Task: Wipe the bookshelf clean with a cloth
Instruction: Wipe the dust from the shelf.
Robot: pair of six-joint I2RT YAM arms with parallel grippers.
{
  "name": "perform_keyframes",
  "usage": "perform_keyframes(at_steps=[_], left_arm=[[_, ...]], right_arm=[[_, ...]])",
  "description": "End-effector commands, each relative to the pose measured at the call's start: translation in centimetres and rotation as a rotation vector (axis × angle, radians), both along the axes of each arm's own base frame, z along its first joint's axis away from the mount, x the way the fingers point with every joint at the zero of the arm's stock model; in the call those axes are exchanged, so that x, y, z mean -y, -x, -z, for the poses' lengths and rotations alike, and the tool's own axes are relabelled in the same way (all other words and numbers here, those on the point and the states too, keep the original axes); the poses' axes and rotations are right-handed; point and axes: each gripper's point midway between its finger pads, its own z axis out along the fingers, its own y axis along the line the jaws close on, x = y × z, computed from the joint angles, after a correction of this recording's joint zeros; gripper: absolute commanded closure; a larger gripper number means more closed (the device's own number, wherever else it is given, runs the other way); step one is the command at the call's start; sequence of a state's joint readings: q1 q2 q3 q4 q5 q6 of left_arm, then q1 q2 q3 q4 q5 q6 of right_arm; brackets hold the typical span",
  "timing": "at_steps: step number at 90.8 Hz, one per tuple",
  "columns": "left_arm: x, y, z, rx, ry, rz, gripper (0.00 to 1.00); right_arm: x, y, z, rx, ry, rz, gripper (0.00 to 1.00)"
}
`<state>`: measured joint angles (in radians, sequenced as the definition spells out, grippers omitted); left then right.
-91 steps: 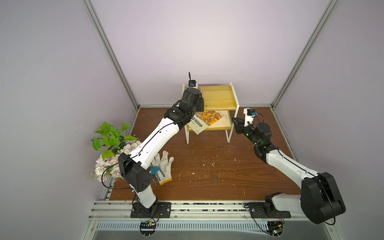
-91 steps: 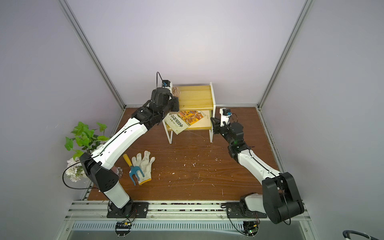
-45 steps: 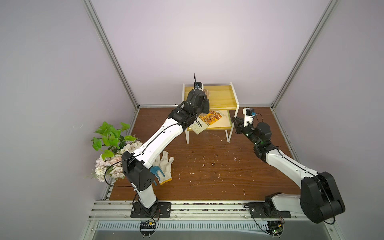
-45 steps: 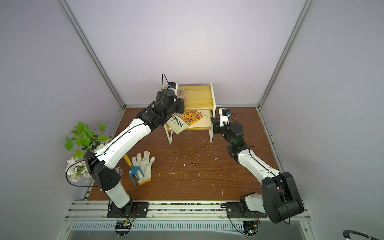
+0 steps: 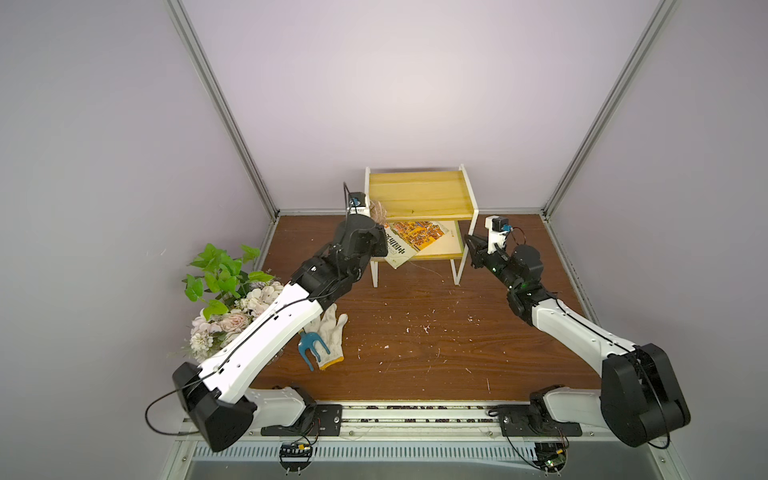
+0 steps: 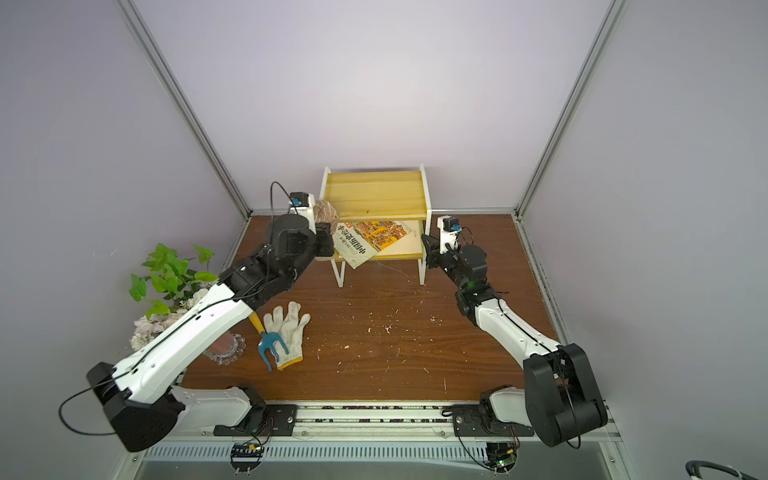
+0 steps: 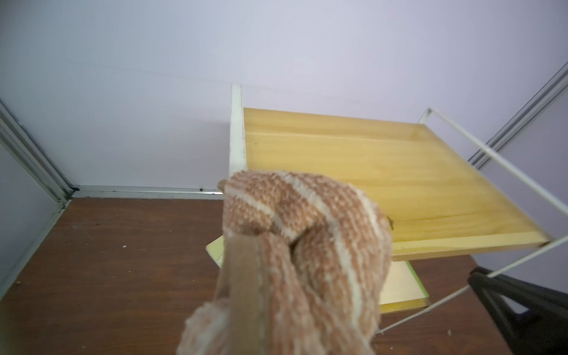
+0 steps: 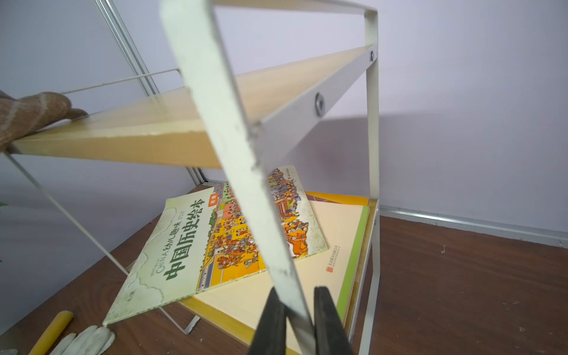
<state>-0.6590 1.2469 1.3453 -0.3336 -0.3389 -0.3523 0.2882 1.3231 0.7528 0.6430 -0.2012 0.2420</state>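
Jaws: left jaws shut on the wadded cloth (image 7: 302, 246), which sits at the left front corner of the bookshelf (image 5: 419, 195) top board. Right jaws pinch its white frame bar. Cloth is soft, floppy and light. Bookshelf likely light and tippy, so brace it by the frame.

The bookshelf (image 5: 419, 199) stands at the table's (image 5: 415, 353) 12 o'clock, books (image 5: 419, 237) on its lower board. The cloth (image 5: 378, 210) is at its 8 o'clock corner.

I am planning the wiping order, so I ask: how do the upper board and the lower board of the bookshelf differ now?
The upper board is nearly bare, while the lower board carries books. The cloth rests on the upper board's corner and does not touch the lower board. Both are yellow wood in one white frame.
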Motion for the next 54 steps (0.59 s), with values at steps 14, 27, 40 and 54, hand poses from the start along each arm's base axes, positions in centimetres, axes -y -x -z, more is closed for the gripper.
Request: perform_keyframes(at_steps=[14,27,40,54], left_arm=[[3.4,1.3,3.4,-0.115,0.051,0.170,1.00],[-3.2,4.0,6.9,-0.084,0.097,-0.004,1.00],[-6.2,3.0,8.4,-0.101,0.238,-0.041,1.00],[-1.6,0.6,6.0,-0.060,0.275,0.171,1.00]], right_arm=[[-0.4,-0.4,-2.4,0.014,-0.095,-0.005,1.00],[-0.5,-0.4,-2.2,0.009,-0.095,-0.009,1.00],[-0.5,-0.5,-2.9,0.025,-0.093,-0.011,1.00],[-0.8,-0.5,-2.7,0.011,-0.070,-0.023,1.00]])
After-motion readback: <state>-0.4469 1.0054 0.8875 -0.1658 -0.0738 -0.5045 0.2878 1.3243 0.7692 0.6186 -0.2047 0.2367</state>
